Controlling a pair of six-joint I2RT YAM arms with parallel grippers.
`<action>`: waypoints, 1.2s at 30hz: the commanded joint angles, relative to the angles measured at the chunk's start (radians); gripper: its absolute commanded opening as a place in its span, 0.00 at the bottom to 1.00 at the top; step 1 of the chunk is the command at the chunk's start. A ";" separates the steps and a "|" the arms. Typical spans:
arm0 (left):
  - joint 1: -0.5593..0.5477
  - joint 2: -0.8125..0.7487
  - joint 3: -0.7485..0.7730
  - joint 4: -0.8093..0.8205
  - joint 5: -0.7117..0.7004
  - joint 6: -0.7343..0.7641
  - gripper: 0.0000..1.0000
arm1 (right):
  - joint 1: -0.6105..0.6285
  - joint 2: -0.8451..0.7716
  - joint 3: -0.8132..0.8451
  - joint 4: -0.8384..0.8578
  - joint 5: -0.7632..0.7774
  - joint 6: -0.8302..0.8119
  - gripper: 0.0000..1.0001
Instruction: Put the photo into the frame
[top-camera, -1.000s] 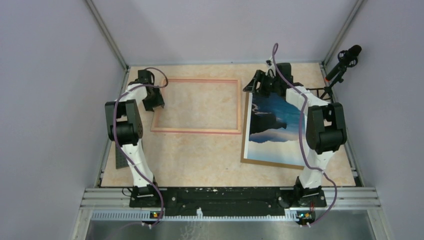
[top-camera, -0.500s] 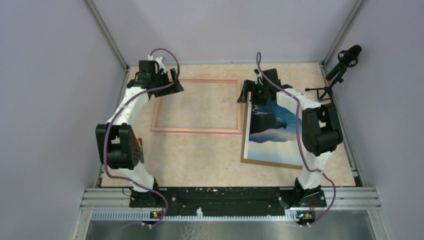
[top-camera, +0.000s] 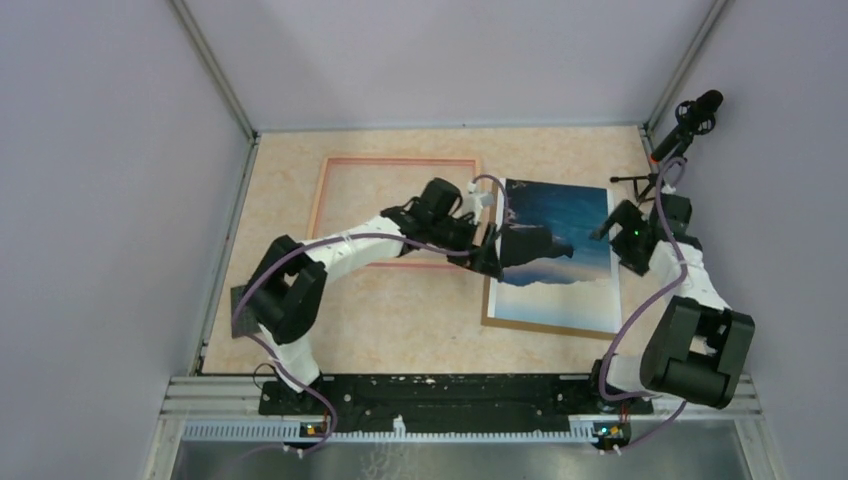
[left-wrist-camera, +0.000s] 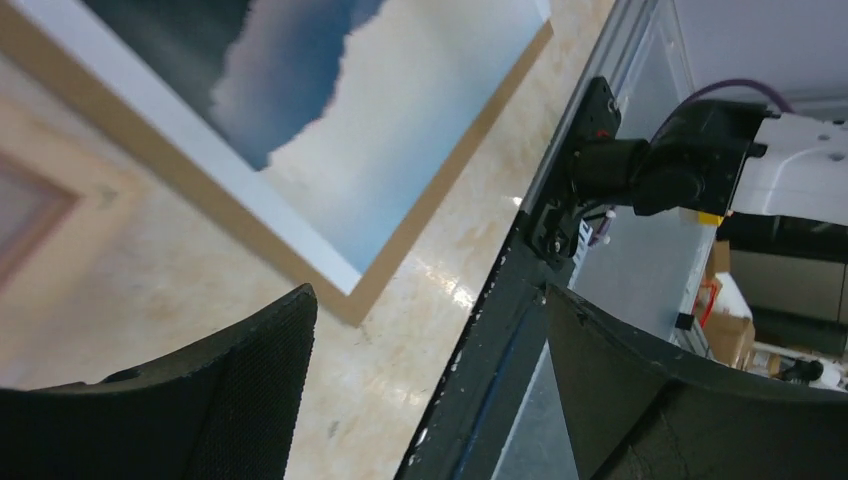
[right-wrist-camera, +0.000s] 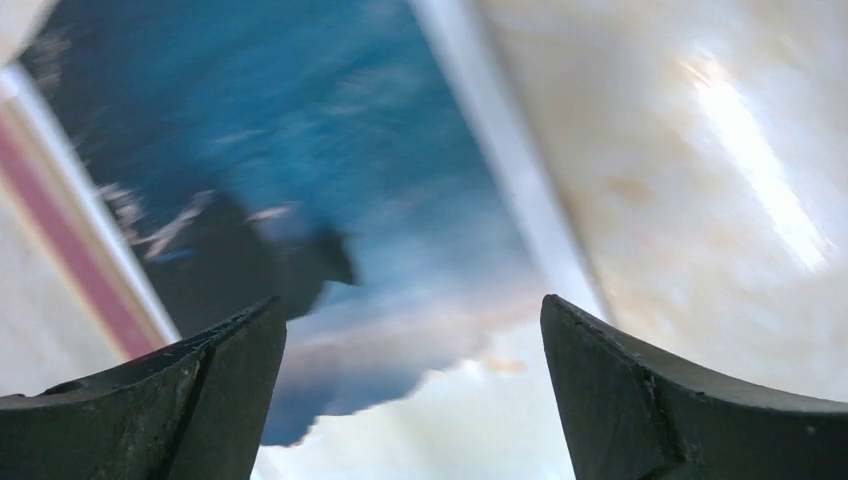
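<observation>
Since the photo (top-camera: 556, 250) looks thin, light and bendy, lying flat on a brown backing board (top-camera: 535, 325) right of the frame (top-camera: 400, 160) (no edge raised), take an edge gently. The left pincer (left-wrist-camera: 428, 295) and right pincer (right-wrist-camera: 410, 300) both stand apart, empty.

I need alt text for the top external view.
The photo lies face up on a brown backing board, right of the empty frame. The open left end effector is at the photo's left edge, the open right end effector at its right edge.
</observation>
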 joint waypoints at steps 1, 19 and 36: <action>-0.131 0.051 0.030 0.108 -0.102 -0.084 0.87 | -0.167 -0.067 -0.121 -0.043 -0.022 0.111 0.95; -0.281 0.417 0.271 -0.174 -0.423 -0.068 0.88 | -0.277 0.080 -0.102 -0.009 -0.115 -0.097 0.95; -0.259 0.454 0.227 -0.180 -0.337 -0.102 0.87 | -0.298 0.170 -0.129 0.091 -0.558 -0.065 0.90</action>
